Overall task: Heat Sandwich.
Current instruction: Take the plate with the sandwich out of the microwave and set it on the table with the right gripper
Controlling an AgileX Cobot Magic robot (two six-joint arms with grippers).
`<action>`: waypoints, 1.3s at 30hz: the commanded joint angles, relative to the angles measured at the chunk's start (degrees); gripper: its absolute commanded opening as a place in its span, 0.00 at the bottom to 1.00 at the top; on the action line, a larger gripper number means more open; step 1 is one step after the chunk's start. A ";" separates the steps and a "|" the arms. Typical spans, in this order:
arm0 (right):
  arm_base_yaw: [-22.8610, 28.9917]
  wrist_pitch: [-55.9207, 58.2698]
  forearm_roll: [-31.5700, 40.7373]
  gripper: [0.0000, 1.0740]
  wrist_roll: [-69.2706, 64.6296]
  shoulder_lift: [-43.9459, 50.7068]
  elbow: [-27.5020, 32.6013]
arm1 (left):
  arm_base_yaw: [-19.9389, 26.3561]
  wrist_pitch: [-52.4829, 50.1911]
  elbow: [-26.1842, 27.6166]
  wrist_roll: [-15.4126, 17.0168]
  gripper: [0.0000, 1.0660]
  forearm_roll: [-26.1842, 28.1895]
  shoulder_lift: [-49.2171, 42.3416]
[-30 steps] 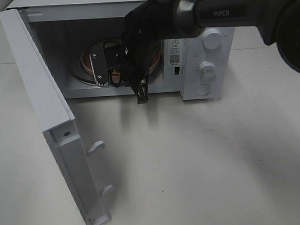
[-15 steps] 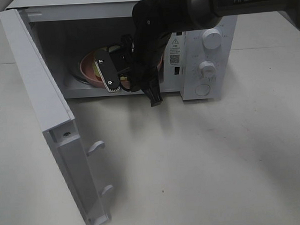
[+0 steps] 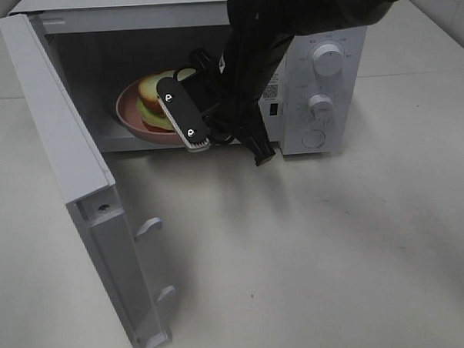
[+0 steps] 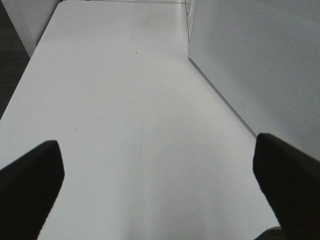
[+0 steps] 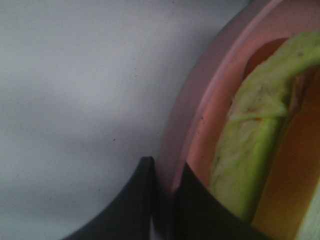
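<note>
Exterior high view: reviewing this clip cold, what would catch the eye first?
The white microwave with its door swung wide open toward the camera. In its mouth the right gripper is shut on the rim of a pink plate carrying the sandwich, green filling showing. The left gripper hangs open over bare table beside the microwave.

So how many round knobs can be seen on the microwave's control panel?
3, stacked down the panel right of the open cavity: the top knob, the middle knob, and the bottom knob. The right arm covers the panel's left edge, so more controls may be hidden.
</note>
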State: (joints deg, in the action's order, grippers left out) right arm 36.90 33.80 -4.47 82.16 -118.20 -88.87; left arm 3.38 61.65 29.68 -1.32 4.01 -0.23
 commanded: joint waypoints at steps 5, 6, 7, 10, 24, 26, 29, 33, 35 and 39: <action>-0.06 -2.23 0.63 0.00 1.55 5.90 5.27 | 0.06 -0.23 -0.06 -0.06 0.92 -0.29 -0.97; -0.06 -2.23 0.63 0.00 1.55 5.90 5.27 | 0.06 -0.23 -0.06 -0.06 0.92 -0.29 -0.97; -0.06 -3.38 0.63 0.00 1.55 7.28 6.99 | 0.06 -0.23 -0.06 -0.06 0.92 -0.29 -0.97; 0.46 -4.58 0.63 0.00 1.55 9.91 10.03 | 0.06 -0.23 -0.06 -0.06 0.92 -0.29 -0.97; 0.57 -7.10 0.63 0.00 1.32 17.53 18.85 | 0.06 -0.23 -0.06 -0.06 0.92 -0.29 -0.97; 0.57 -7.79 0.63 0.00 1.32 19.60 20.80 | 0.06 -0.23 -0.06 -0.06 0.92 -0.29 -0.97; 1.20 -7.79 0.57 0.00 0.97 21.37 22.63 | 0.06 -0.23 -0.06 -0.06 0.92 -0.29 -0.97; 1.26 -7.10 0.63 0.00 0.69 23.66 24.75 | 0.06 -0.23 -0.06 -0.06 0.92 -0.29 -0.97; 1.26 -6.93 0.63 0.00 0.69 25.04 26.07 | 0.06 -0.23 -0.06 -0.06 0.92 -0.29 -0.97; 1.26 -7.05 0.57 0.00 0.69 27.67 28.82 | 0.06 -0.23 -0.06 -0.06 0.92 -0.29 -0.97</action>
State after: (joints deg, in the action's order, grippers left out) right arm 38.22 28.19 -3.32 83.48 -92.25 -60.68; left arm 3.38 61.65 29.68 -1.32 4.01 -0.23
